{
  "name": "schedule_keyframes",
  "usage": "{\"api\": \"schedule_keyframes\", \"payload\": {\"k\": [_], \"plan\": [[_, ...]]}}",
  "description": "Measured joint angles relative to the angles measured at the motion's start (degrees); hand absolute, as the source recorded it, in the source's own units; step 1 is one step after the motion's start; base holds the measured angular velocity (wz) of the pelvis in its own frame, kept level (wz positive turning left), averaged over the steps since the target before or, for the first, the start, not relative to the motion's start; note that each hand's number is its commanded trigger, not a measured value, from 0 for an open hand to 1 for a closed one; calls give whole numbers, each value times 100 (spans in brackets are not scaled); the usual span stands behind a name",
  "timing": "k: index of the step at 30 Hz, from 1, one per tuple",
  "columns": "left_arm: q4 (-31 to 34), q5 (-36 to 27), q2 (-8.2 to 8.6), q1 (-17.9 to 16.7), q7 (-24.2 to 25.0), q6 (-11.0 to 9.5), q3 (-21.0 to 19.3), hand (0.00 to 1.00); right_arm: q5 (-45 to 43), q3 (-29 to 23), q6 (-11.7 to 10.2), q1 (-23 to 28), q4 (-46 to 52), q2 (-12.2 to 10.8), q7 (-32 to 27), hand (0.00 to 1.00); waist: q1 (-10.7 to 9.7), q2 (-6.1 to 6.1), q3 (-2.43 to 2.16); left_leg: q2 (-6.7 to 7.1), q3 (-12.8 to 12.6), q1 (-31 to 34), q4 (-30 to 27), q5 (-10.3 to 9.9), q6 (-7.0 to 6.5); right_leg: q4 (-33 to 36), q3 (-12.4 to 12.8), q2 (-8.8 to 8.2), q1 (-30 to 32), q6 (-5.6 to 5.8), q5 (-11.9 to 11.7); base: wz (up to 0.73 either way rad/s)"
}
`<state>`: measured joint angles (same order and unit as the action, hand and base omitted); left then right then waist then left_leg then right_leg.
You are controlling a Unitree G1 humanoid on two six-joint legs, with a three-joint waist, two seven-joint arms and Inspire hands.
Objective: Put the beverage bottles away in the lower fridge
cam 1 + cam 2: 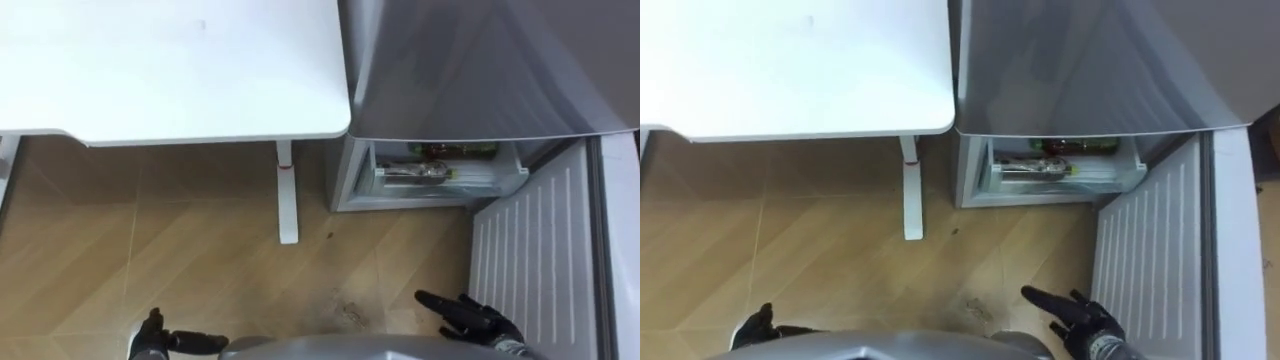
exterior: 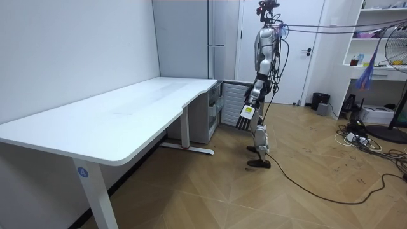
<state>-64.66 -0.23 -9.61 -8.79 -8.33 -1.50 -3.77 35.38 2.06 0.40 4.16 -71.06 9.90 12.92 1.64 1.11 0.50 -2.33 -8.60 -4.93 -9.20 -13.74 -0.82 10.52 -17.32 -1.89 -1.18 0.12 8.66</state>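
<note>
scene: the robot stands upright on the wood floor [image 1: 200, 250] facing the fridge [image 2: 210, 38], at the far end of a long white table [image 1: 170, 70].
lower fridge: the lower compartment [image 1: 400, 185] stands open, and its ribbed white door [image 1: 530, 260] is swung out to the robot's right. the grey upper door [image 1: 480, 60] above it is closed.
drinks: the drinks [image 1: 455, 150] lie on their sides inside the open lower compartment, something green and red at the back and something silvery in front. their exact kind cannot be told.
left hand: the left hand [image 1: 160, 340] hangs low at the bottom edge of the eye view, over the floor, with its fingers stretched out loosely and holding nothing.
right hand: the right hand [image 1: 472, 318] hangs low near the foot of the open door, fingers spread and straight, empty.
table leg: the white table leg [image 1: 287, 195] stands on the floor near the fridge's side.
</note>
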Motion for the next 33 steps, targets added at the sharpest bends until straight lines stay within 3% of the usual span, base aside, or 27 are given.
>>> {"api": "schedule_keyframes", "payload": {"k": [6, 10, 15, 20, 27, 33], "plan": [[-24, 105, -5, -18, 11, -71, -34, 0, -824, -78, -106, -47, 571, 8, -460, 0, 9, -36, -14, 7, -14, -70, -9, 0, 0, 37, 101, -5, 8, -1, 0, -9], [-3, 314, -24, -30, -15, -105, -63, 0, -1358, -151, -193, -20, 1914, 18, -859, 0, -24, 60, -5, 1, -74, -85, -13, 0, 0, 25, 200, 20, 12, -10, -5, -10], [201, 473, -24, -118, -14, -115, -101, 0, -2231, -499, -298, 107, 3784, 59, -1431, 0, -58, 190, -28, -2, -69, -121, 0, 0, 0, 17, 301, 35, 22, -13, -7, 0], [248, 747, -26, -206, -27, -115, -122, 0, -2808, -779, -628, 362, 5234, 90, -1992, 0, -157, 231, -51, -3, -87, -143, -3, 1, 1, 2, 346, 60, -6, -12, -7, -2], [553, 799, -16, -479, -23, -103, -429, 0, -3160, -1242, -658, 438, 5833, 129, -2540, 0, -294, 229, -55, 1, -82, -188, -2, 1, 1, 4, 564, 52, 13, -11, -8, -14], [622, 844, -16, -564, 38, -52, -737, 0, -3133, -1773, -662, 436, 5838, 381, -2732, 0, -442, 243, -64, 2, -86, -171, 2, 1, 1, 17, 580, 47, 12, -10, -8, 2]]}}
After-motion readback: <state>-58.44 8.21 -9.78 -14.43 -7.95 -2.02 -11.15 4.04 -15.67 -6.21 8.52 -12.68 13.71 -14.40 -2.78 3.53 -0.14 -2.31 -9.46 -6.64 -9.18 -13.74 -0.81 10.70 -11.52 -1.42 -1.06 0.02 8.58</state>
